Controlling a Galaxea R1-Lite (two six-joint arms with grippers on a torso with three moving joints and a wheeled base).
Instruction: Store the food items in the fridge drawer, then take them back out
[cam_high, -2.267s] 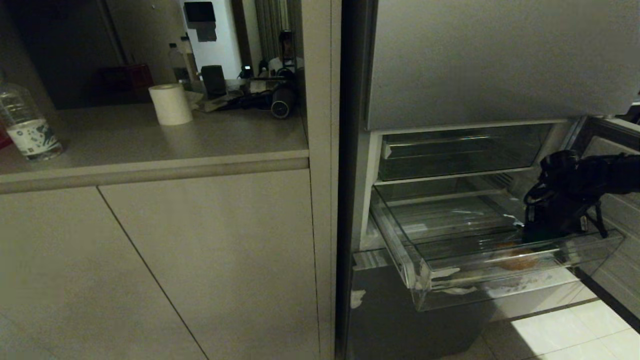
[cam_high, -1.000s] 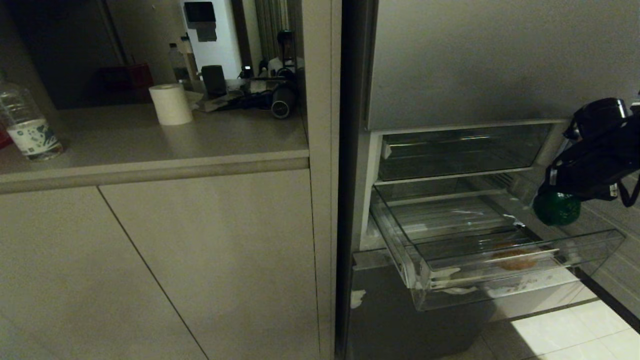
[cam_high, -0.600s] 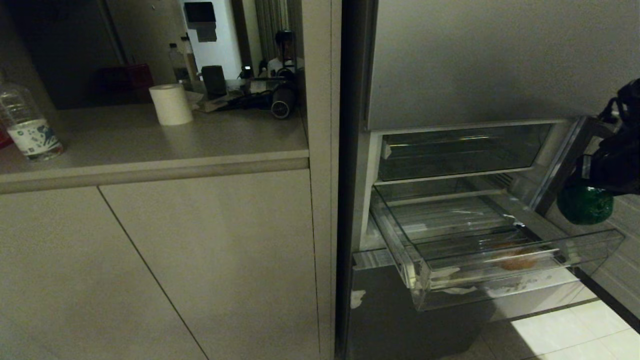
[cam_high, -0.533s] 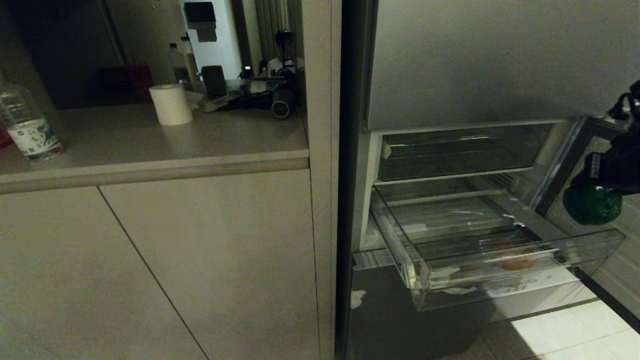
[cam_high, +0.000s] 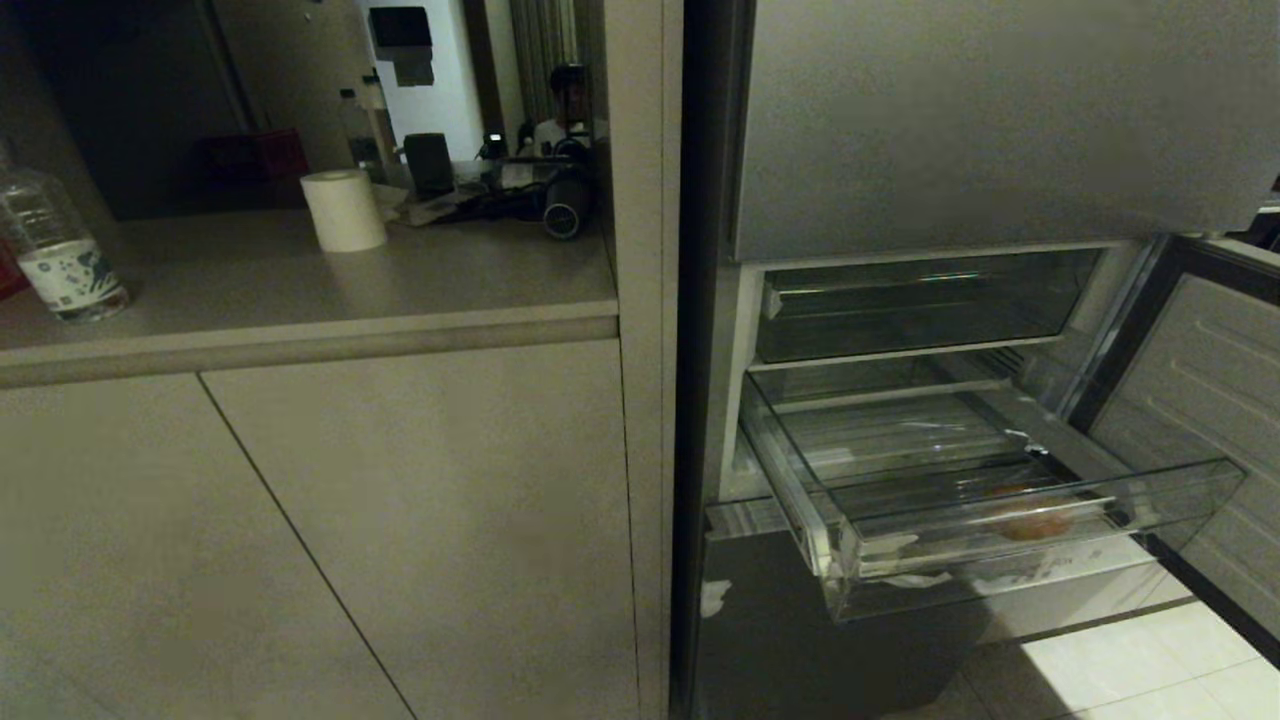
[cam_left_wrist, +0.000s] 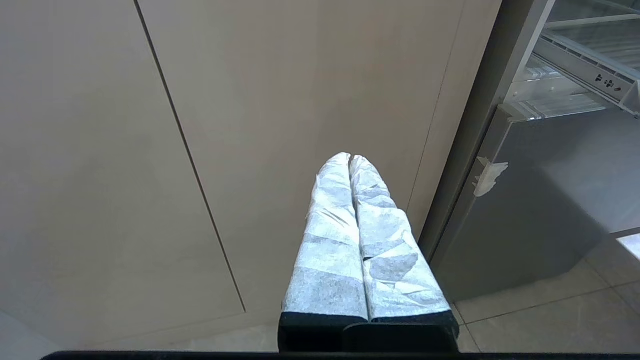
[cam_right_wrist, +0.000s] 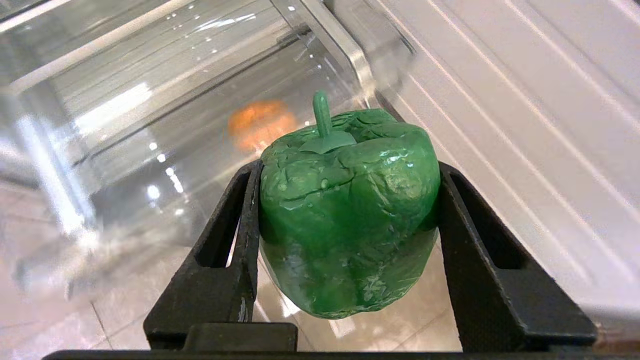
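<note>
Your right gripper (cam_right_wrist: 345, 220) is clamped on the green pepper (cam_right_wrist: 345, 215), one black finger (cam_right_wrist: 235, 250) pressed against each side; it is out of the head view. The drawer (cam_high: 1000, 545) stands pulled out at lower right of the head view. The orange piece (cam_high: 1030, 520) lies inside it, near the front lip. Your left gripper (cam_left_wrist: 350, 160) has its wrapped fingers pressed together, holding nothing, facing the cabinet door (cam_left_wrist: 300, 100).
</note>
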